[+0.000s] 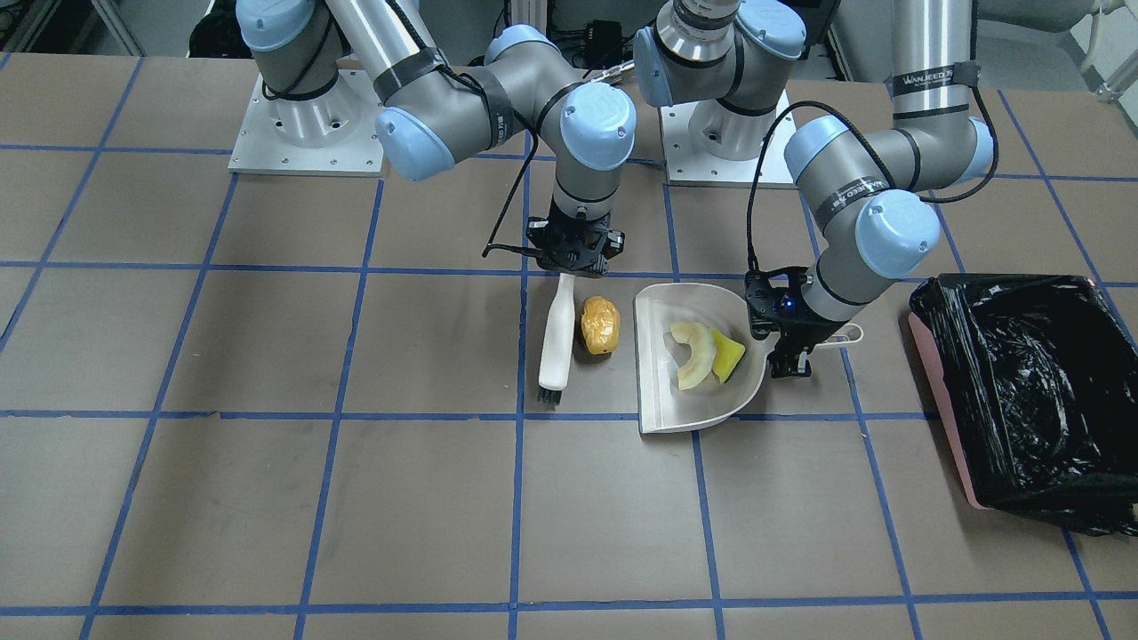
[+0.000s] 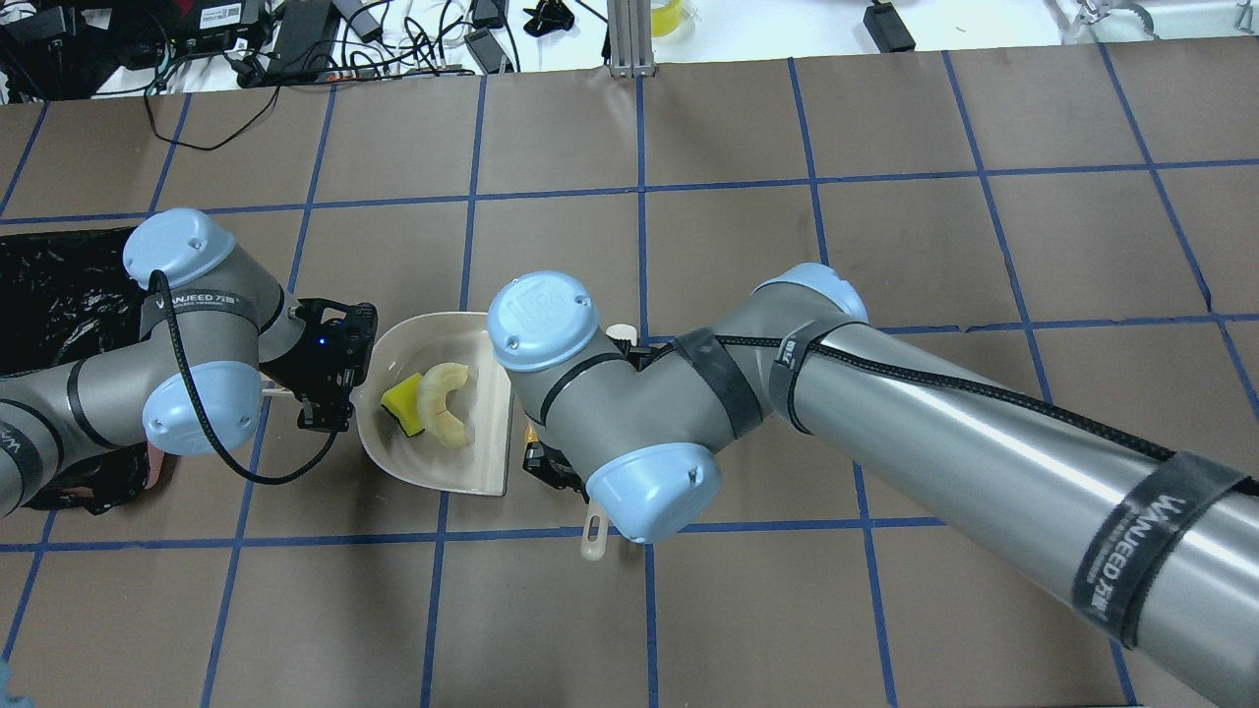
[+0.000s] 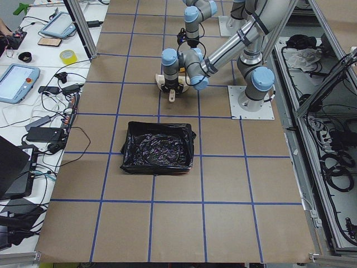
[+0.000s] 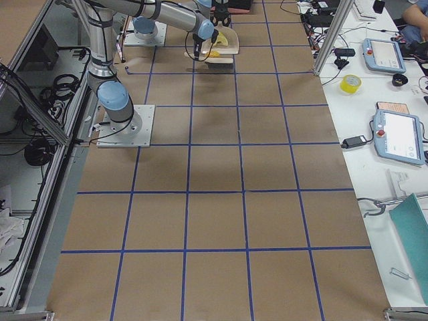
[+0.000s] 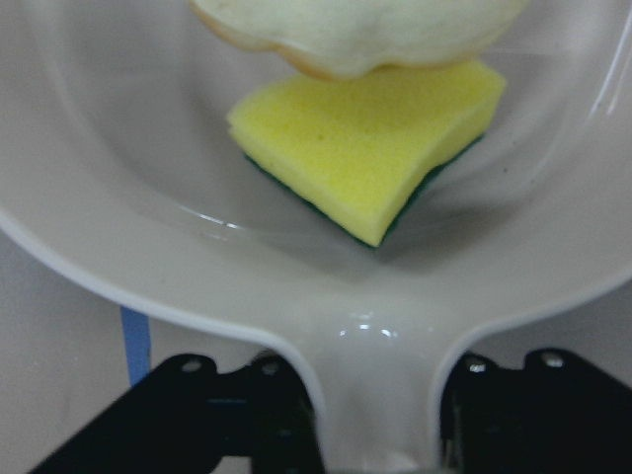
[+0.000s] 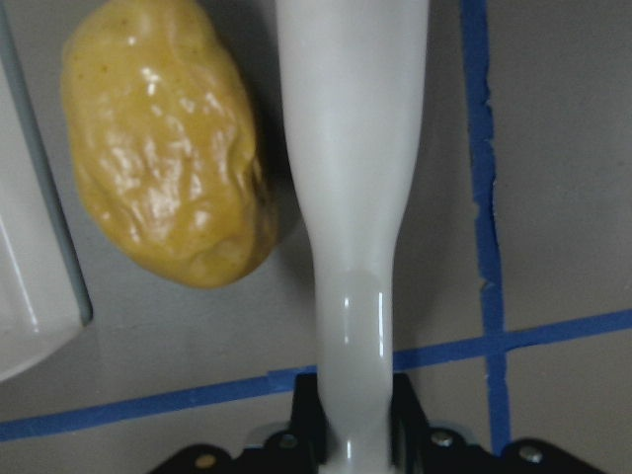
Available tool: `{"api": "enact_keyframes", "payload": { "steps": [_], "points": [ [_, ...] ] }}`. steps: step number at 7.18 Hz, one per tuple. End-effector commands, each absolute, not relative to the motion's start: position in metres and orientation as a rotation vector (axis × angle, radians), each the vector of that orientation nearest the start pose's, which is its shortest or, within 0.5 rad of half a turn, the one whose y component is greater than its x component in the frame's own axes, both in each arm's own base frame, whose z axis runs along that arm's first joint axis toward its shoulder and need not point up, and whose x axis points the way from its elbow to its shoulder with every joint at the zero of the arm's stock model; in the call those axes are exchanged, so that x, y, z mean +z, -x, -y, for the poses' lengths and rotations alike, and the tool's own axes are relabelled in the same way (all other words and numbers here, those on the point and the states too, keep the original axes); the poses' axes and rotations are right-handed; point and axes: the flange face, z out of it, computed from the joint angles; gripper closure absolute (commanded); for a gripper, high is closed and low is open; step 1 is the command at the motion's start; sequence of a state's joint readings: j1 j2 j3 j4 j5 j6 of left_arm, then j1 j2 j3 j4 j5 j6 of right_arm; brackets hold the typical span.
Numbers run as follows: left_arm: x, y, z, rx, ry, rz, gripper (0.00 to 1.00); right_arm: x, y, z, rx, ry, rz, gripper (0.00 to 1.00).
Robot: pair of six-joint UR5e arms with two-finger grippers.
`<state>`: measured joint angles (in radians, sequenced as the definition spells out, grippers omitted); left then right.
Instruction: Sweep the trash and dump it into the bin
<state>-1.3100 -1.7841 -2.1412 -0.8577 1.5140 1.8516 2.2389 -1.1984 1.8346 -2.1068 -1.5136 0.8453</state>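
My left gripper is shut on the handle of the beige dustpan, which rests flat on the table. In the pan lie the curved tan croissant-like piece and the yellow sponge chunk; both also show in the left wrist view, the sponge below the croissant piece. My right gripper is shut on the handle of the beige brush, whose black bristles are on the table. The golden-brown potato-like lump lies between the brush and the pan's open edge, and shows beside the brush handle in the right wrist view.
The pink bin with its black bag stands on the table on my left side, beyond the dustpan's handle; it also shows in the overhead view. Both arm bases stand at the table's robot side. Blue tape lines grid the brown table.
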Motion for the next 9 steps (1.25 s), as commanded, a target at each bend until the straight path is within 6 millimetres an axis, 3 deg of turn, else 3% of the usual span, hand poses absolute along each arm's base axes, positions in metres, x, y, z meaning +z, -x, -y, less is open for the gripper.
{"api": "enact_keyframes", "payload": {
  "steps": [1, 2, 4, 5, 8, 9],
  "points": [
    [0.196, 0.015, 0.482, 0.025, 2.181, 2.139, 1.0, 0.234, -0.498, 0.361, 0.172, -0.479, -2.991, 1.0],
    [0.197, 0.014, 0.482, 0.027, 2.181, 2.142, 1.0, 0.255, -0.527, 0.375, 0.163, -0.537, -2.944, 1.0],
    [0.198, 0.014, 0.483, 0.029, 2.182, 2.146, 1.0, 0.25, -0.584, 0.387, 0.178, -0.589, -2.904, 1.0],
    [0.198, 0.014, 0.483, 0.029, 2.182, 2.146, 1.0, 0.247, -0.589, 0.39, 0.182, -0.611, -2.905, 1.0],
    [0.2, 0.011, 0.485, 0.038, 2.19, 2.146, 1.0, 0.249, -0.573, 0.398, 0.222, -0.641, -2.978, 1.0],
    [0.203, 0.011, 0.489, 0.045, 2.197, 2.15, 1.0, 0.263, -0.565, 0.402, 0.179, -0.618, -2.996, 1.0]
  ]
}}
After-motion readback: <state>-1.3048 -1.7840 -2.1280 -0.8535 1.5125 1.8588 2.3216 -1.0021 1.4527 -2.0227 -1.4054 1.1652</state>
